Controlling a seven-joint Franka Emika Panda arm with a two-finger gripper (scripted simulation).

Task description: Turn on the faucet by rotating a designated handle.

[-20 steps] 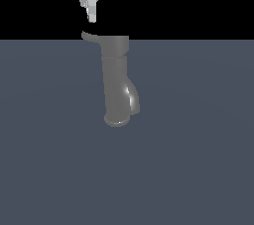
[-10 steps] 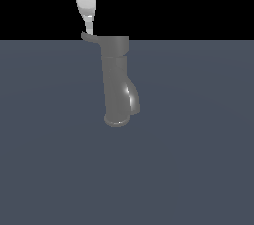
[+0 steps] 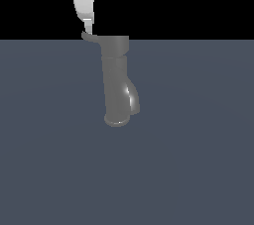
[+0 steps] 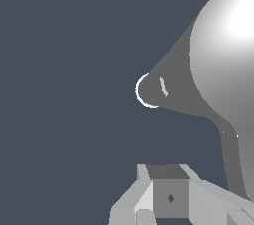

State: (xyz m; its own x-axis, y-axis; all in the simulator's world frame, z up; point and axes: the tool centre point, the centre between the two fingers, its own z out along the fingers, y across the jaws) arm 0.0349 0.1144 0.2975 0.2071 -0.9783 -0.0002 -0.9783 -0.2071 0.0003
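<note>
The fingers, whose opening I cannot tell, touch the tip of the handle of the faucet, so the next move is probably a sideways push.

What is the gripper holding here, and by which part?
Nothing is visibly held. The gripper tip sits at the outer end of the handle on the faucet, but no grasp around it shows.

A bare simulated scene (no room at all): flat grey-blue floor, black backdrop.
</note>
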